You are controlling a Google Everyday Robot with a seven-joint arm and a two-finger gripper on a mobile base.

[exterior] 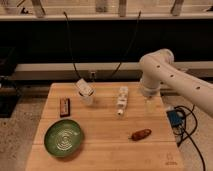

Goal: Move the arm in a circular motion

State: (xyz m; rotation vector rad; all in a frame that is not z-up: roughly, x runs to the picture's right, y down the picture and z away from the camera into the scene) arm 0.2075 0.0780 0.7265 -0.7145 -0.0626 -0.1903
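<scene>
The white glossy arm [167, 75] reaches in from the right, bends at a bulbous joint above the table's back right, and points down. The gripper [150, 105] hangs at its lower end, well above the wooden table [105, 150] near the right edge. It is to the right of a white bottle [121, 99] and above and behind a brown oblong item [141, 134]. It touches none of the tabletop items.
A green plate [64, 137] lies at the front left. A dark brown bar [64, 106] and a tilted clear cup [85, 91] sit at the back left. A blue device [175, 118] with cables hangs at the table's right edge. Black cables hang behind the table.
</scene>
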